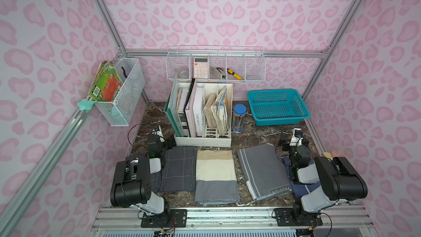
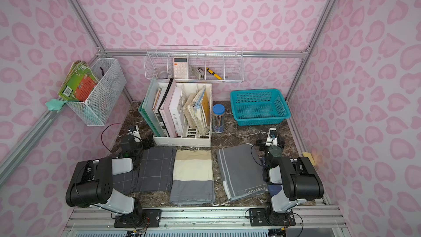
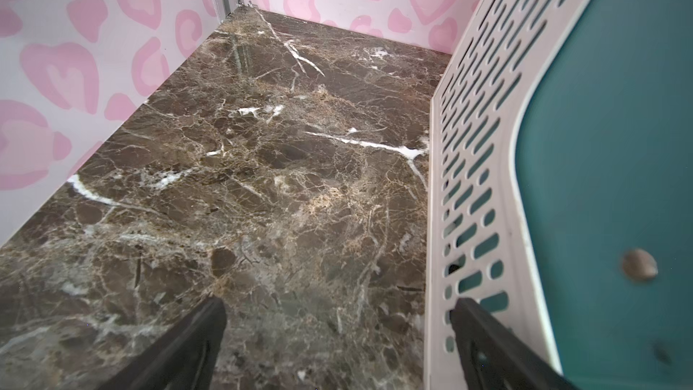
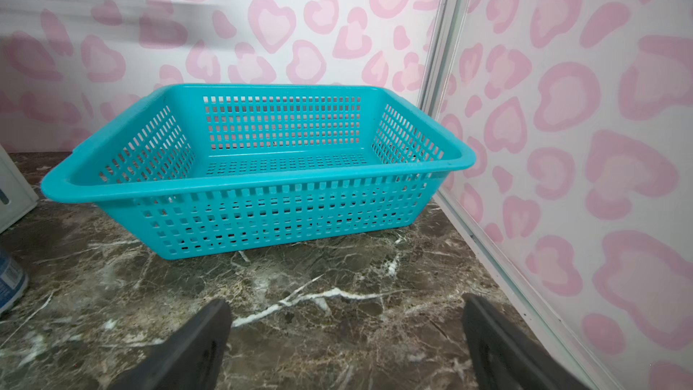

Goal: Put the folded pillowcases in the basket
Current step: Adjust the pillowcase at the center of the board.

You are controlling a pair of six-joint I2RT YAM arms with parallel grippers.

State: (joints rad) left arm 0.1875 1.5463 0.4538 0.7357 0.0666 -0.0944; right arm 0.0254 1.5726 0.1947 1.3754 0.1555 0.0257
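Note:
The teal basket (image 1: 282,120) (image 2: 262,121) stands empty at the back right of the marble table, and the right wrist view shows its rim (image 4: 243,183) just ahead. Along the front lie folded pillowcases: a dark checked one (image 1: 177,167), a cream and grey one (image 1: 215,174), a grey one with a white stripe (image 1: 262,169). A blue cloth (image 1: 298,188) shows under the right arm. My left gripper (image 1: 159,134) (image 3: 337,305) is open over bare marble beside the file rack. My right gripper (image 1: 296,136) (image 4: 347,303) is open over bare marble in front of the basket.
A white file rack (image 1: 202,142) (image 3: 468,144) full of books stands at the back centre, with a blue-lidded pencil jar (image 1: 239,119) next to it. White wire baskets (image 1: 216,64) (image 1: 123,92) hang on the back and left walls. Pink patterned walls close in on both sides.

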